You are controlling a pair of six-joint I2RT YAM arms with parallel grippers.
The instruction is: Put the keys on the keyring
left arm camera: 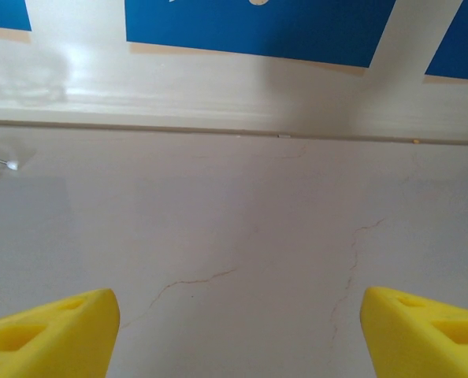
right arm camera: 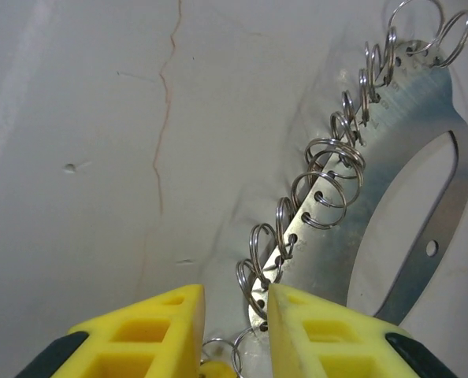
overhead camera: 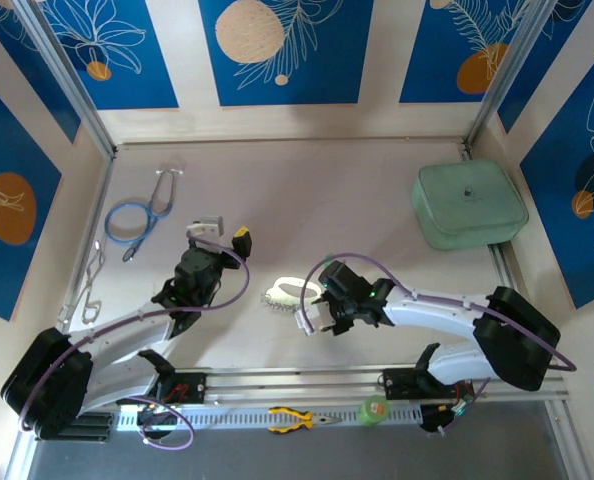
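Narrowly parted, right gripper (right arm camera: 235,298) hovers at keyring (right arm camera: 328,244) rings, grip unclear; left gripper (left arm camera: 238,305) gapes.

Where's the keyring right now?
The keyring lies near the middle of the table, just left of the right gripper; in the right wrist view its ringed edge starts at the fingertips and runs up to the right.

A blue-tubed stethoscope (overhead camera: 135,216) lies at the far left of the pale table (overhead camera: 307,190). Silver wire clips (overhead camera: 90,285) lie nearer, along the left edge. A pale green case (overhead camera: 469,205) (rounded, with a small knob on top) sits at the far right. At the near edge, yellow-handled pliers (overhead camera: 295,418) lie just left of a green tape roll (overhead camera: 374,409). Blue leaf-patterned panels (overhead camera: 277,50) line the walls. Thin cracks (left arm camera: 195,279) run across the tabletop.
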